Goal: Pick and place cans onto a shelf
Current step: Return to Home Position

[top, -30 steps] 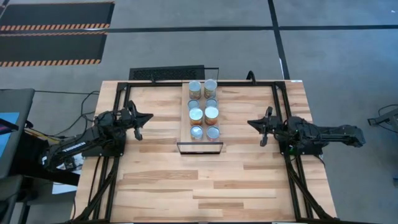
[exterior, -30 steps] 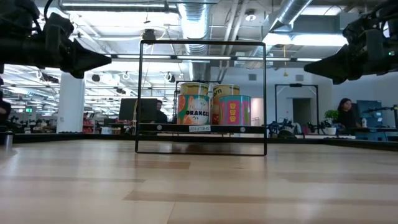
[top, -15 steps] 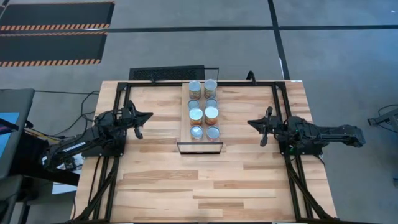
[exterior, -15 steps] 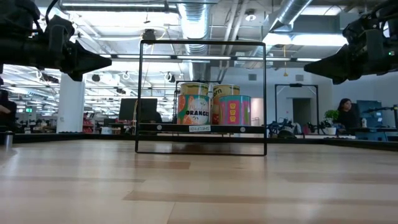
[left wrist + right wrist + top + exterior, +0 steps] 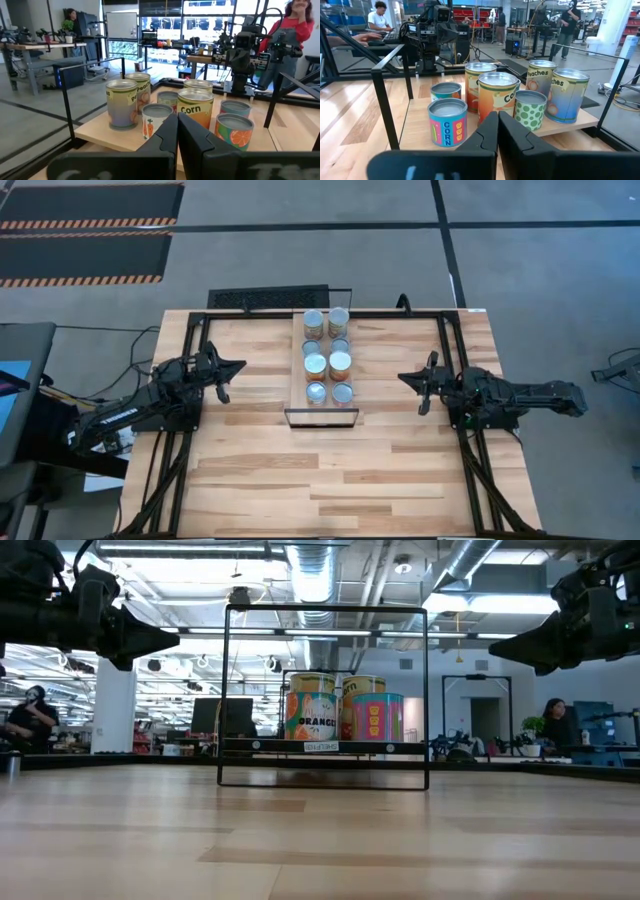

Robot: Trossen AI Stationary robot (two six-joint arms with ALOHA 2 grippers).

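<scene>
Overhead first: eight cans are standing upright in two rows on the shelf, which is sitting on the slatted table midway between the two arms. The left gripper is hovering well apart from the shelf on one side and the right gripper well apart on the other, both pointing inward at the tins. Low view: the shelf's thin black frame is boxing in the cans, with an orange-labelled can and a pink can showing nearest and taller tins behind them. Both grippers are hanging above table level, outside the frame. People are sitting in the room beyond. Left wrist view: the left gripper's fingers are lying pressed together, gripping nothing. A black frame post is standing at the shelf corner beside the tins, the right arm is facing back from across the shelf, and a person in a red top is standing behind it. Right wrist view: the right gripper's fingers are likewise lying closed and empty. Another frame post is rising at the near corner, and the left arm is showing past the cans.
</scene>
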